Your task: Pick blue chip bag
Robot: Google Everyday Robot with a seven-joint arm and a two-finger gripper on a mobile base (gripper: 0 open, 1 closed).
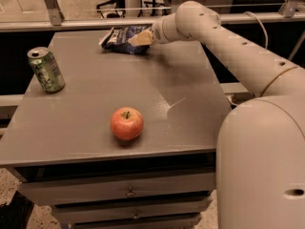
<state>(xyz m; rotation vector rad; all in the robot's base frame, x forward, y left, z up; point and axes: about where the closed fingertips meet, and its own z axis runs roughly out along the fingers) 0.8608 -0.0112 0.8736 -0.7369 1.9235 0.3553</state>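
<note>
I see the gripper (139,38) at upper centre of the frame, over the right end of the bag (118,37). The bag lies at the table's (90,104) far edge and runs left from the gripper. I can't tell whether the gripper is open or closed.

Grey drawer-cabinet top (95,104) carries three items | red apple (127,123) up front | green soda can (45,69) upright, behind-left of apple | blue chip bag (121,38) crumpled, well behind apple | gripper (140,38) at bag's right end
</note>
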